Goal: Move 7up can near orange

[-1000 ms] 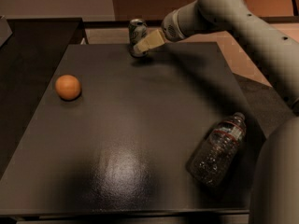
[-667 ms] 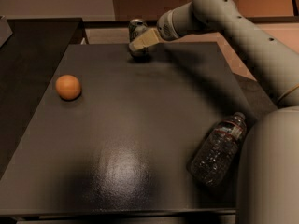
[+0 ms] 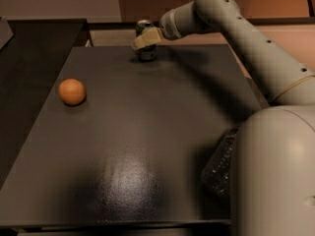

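The 7up can [image 3: 146,54] stands upright at the far edge of the dark table [image 3: 147,132], its silver top rim showing. My gripper [image 3: 143,41] is at the can, its tan end lying across the can's front and hiding its middle. The orange [image 3: 72,91] lies on the table's left side, far from the can and well to its front left. The arm reaches in from the right over the table's far right corner.
A clear plastic bottle [image 3: 220,167] lies on its side at the table's front right, partly hidden behind my pale body [image 3: 275,171]. A lower dark surface [image 3: 29,48] adjoins the table on the left. A wall runs behind the far edge.
The gripper has shifted a little left and onto the can. My body has come further into view at the right, covering more of the bottle. The can and the orange have not moved.
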{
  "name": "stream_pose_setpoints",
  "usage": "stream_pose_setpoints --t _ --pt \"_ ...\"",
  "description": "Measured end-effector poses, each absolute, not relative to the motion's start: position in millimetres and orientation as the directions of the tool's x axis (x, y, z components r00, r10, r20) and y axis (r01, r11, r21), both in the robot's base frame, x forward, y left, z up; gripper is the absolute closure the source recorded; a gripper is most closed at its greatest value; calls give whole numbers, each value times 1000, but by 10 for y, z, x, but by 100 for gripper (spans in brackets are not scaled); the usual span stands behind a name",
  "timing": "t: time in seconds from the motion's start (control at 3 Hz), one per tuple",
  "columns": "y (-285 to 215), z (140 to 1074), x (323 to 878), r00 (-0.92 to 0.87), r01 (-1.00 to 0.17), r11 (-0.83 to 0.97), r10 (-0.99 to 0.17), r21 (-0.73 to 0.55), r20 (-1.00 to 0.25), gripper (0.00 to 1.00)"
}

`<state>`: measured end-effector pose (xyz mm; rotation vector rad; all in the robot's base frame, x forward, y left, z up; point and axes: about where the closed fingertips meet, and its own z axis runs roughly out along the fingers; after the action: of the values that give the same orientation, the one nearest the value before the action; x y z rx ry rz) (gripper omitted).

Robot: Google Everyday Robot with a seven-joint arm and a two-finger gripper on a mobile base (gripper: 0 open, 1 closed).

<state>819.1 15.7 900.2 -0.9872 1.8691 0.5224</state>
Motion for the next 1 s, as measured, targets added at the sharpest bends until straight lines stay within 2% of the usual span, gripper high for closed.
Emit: stream_pose_setpoints --t 0.33,1.0 --pt "211 9006 8203 -251 -820 572 -409 -32 -877 18" --pt "188 9038 8061 -256 -836 549 -415 -16 -873 65"
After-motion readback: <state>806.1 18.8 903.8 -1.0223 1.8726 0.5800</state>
